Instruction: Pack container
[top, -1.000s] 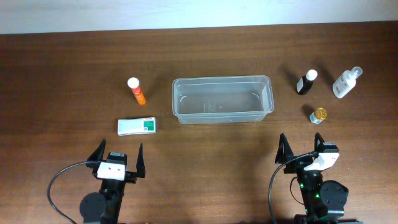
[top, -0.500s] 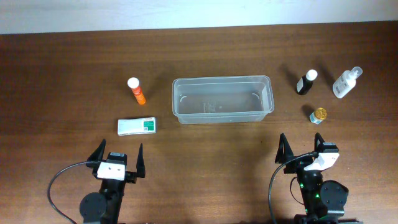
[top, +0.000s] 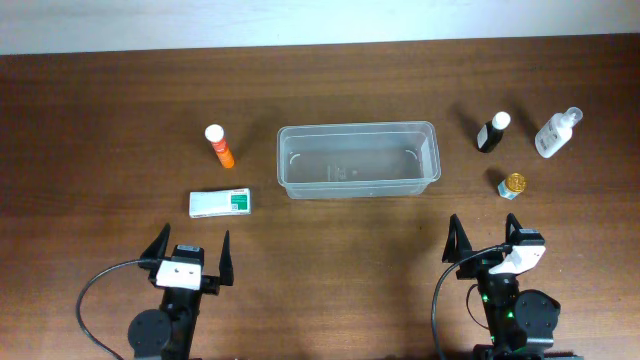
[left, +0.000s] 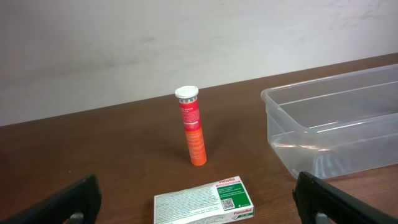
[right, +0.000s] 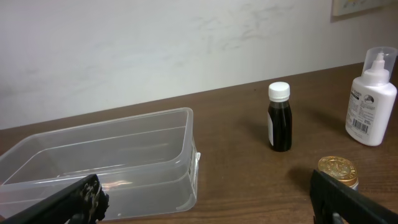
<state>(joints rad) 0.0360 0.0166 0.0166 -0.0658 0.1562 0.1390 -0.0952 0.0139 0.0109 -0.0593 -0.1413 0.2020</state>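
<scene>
The clear plastic container (top: 358, 160) lies empty at the table's middle; its wall also shows in the left wrist view (left: 336, 134) and the right wrist view (right: 106, 162). An orange tube with a white cap (top: 219, 146) (left: 191, 126) stands left of it, and a white-and-green box (top: 221, 203) (left: 204, 201) lies in front of the tube. Right of the container are a dark bottle (top: 491, 132) (right: 280, 117), a white bottle (top: 556, 132) (right: 370, 98) and a small gold-lidded jar (top: 513, 185) (right: 337, 172). My left gripper (top: 190, 246) (left: 199, 202) and right gripper (top: 484, 233) (right: 205, 199) stand open near the front edge, holding nothing.
A pale wall (left: 186, 43) runs behind the table's far edge. Bare brown wood (top: 340, 250) lies between the two grippers and the objects. Black cables (top: 95, 290) loop by each arm base.
</scene>
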